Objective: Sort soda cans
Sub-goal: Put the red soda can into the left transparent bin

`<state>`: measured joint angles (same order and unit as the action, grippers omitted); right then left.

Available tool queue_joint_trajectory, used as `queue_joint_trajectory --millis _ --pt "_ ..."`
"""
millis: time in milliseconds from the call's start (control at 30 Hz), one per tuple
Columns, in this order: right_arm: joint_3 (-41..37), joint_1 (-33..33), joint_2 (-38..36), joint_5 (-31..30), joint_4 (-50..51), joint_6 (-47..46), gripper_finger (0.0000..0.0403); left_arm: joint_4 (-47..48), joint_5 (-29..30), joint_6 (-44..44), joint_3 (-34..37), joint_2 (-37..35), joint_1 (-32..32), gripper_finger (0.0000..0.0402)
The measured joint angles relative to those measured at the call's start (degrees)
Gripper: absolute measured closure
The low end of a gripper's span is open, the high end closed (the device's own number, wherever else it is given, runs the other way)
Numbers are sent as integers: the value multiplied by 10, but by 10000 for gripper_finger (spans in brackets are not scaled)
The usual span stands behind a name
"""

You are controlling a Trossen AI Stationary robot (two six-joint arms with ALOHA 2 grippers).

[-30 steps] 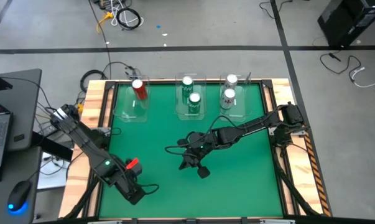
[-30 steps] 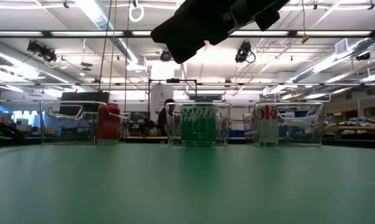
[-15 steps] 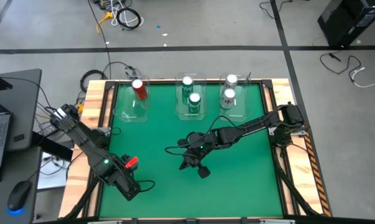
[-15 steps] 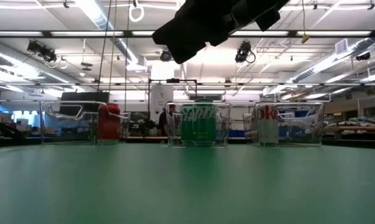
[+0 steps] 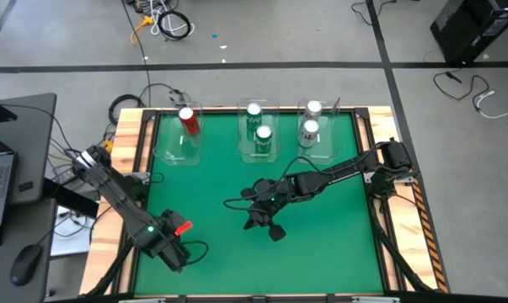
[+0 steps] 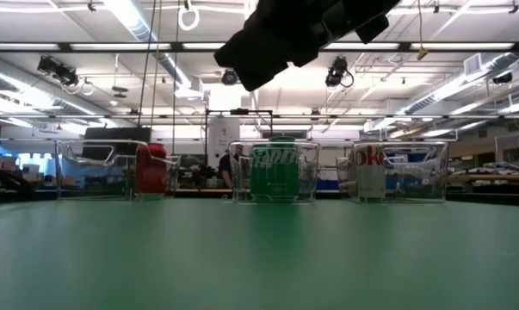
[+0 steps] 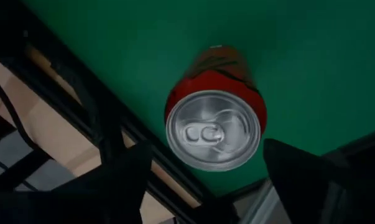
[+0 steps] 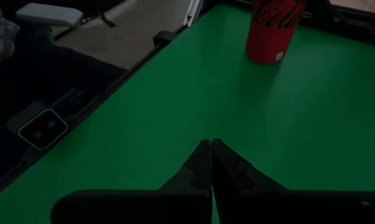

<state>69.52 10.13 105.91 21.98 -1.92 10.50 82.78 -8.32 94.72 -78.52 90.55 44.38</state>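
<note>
A red soda can stands upright on the green mat near the table's near left corner. My left gripper points down over it, open, one finger on each side of the can's silver top, with a gap on both sides. My right gripper hangs shut above the middle of the mat, its closed fingertips aimed toward that red can. At the far edge, another red can, two green cans and two silver-white cans stand in clear bins.
Three clear bins line the far edge: left, middle, right. The mat has wooden rails on both sides. A laptop and mouse sit left of the table, and cables lie on the floor beyond.
My left gripper has tipped to point more steeply down over the red can, shifted a little away from the near edge, and spread its fingers apart. The can stands where it was. My right arm has kept still.
</note>
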Motion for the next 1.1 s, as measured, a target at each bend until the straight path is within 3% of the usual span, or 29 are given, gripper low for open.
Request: queue_joint_trajectory --millis 200,433,567,967,1100 --pt "0 0 0 0 4 0 393 -11 -2 -23 0 24 4 50" --pt "0 0 0 2 4 0 393 -11 -5 -30 14 28 5 33" --pt "0 0 0 2 4 -2 393 -32 -19 -30 46 28 6 32" --pt "0 0 0 2 4 -3 393 -231 -14 -47 156 28 6 34" --pt "0 0 0 2 5 -3 393 -248 -27 -47 174 25 3 62"
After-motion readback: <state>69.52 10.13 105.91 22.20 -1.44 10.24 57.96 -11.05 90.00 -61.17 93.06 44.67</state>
